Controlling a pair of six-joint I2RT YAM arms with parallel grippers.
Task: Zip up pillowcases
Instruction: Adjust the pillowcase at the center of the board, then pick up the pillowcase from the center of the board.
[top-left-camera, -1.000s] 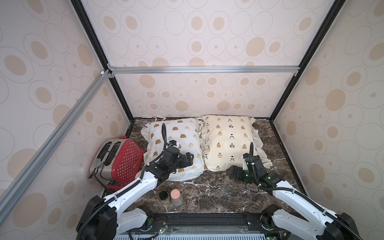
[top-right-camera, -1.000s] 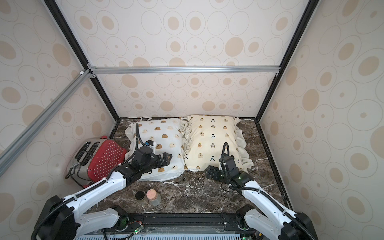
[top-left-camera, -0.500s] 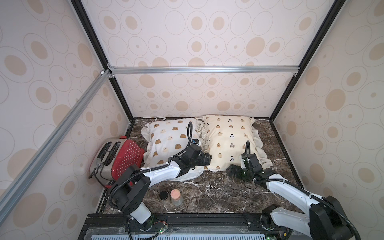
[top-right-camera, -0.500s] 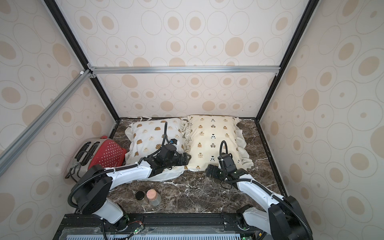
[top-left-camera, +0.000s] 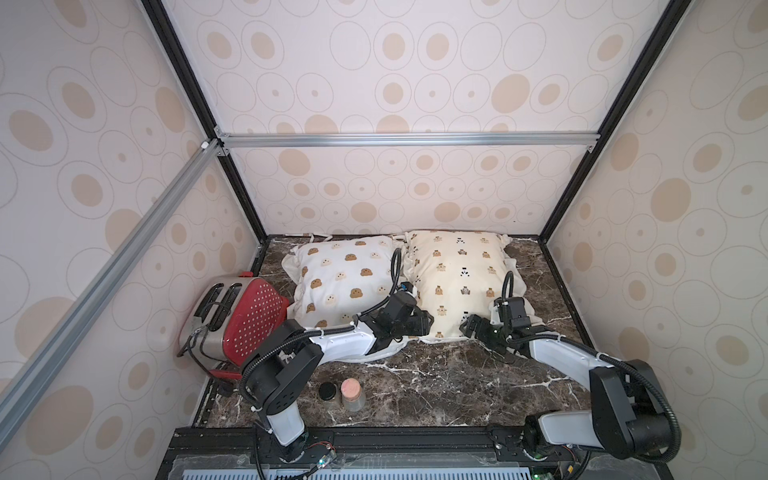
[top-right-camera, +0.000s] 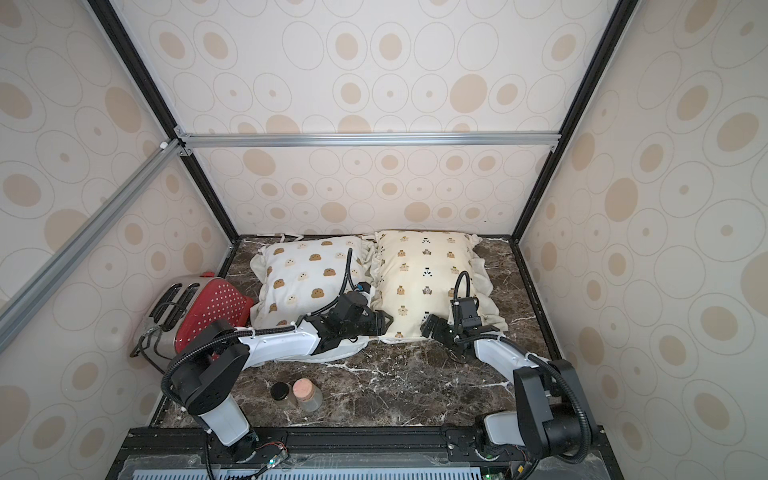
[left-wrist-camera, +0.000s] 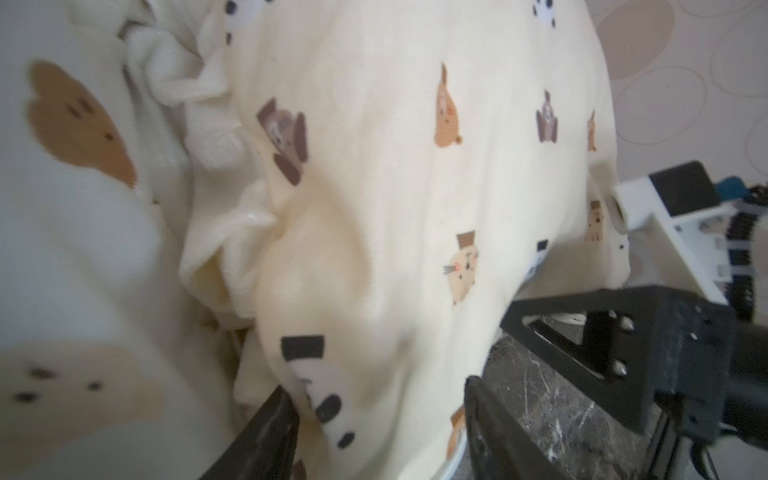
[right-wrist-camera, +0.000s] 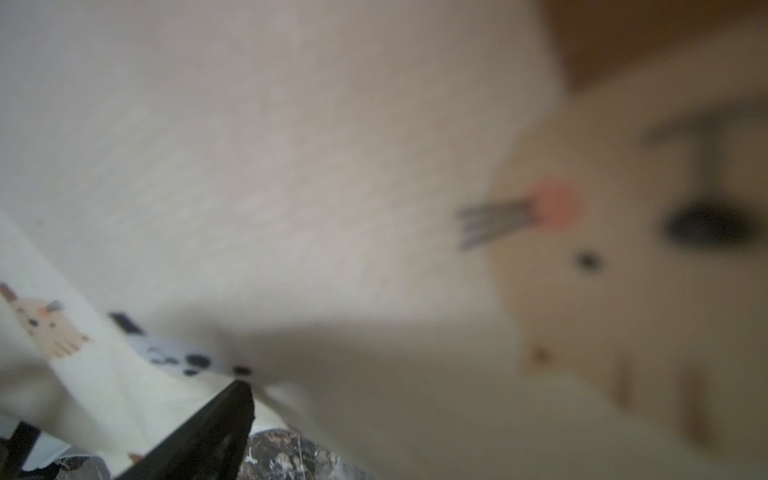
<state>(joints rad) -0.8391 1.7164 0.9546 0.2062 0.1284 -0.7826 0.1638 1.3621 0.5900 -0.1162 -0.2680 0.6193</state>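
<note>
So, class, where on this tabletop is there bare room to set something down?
The marble tabletop is bare between the pink-lidded glass jar and the right arm, in front of the cream-yellow bear-print pillow. Crowded: that pillow's front edge, where left gripper and right gripper sit, and the corner by the red dotted toaster.

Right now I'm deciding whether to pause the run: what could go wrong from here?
1. The left gripper straddles a corner of the cream pillow and no zipper pull shows, so it may pinch only cloth.
2. The right gripper stands open at its near edge; unheld, that pillow could slide under a tug.
3. The left forearm lies across the white pillow and may drag it.
</note>
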